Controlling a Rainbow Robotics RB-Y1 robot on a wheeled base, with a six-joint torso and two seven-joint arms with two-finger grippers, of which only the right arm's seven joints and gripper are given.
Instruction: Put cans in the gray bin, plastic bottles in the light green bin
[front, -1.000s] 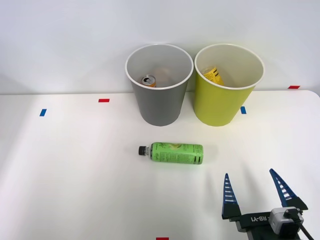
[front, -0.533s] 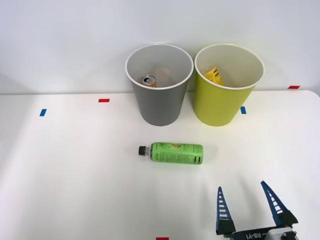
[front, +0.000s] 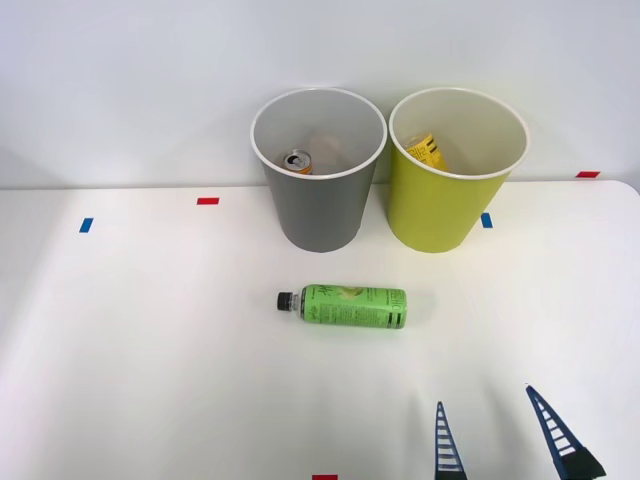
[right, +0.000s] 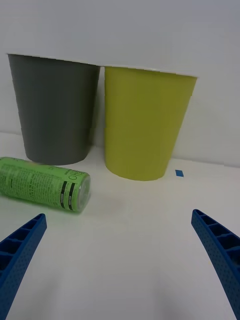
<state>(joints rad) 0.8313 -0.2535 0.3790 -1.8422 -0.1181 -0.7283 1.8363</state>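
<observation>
Near table front edge, right gripper (front: 497, 440) wide open, empty.

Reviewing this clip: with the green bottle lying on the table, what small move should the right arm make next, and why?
Probably keep drawing back toward the robot, bringing the open right gripper away from the green-labelled bottle. The bottle lies on its side on the table, in front of the gray bin and the light green bin, outside both. The gripper holds nothing and sits nearer the robot.

Front view overlooks the table (front: 120, 340); wrist view faces bins low.
</observation>
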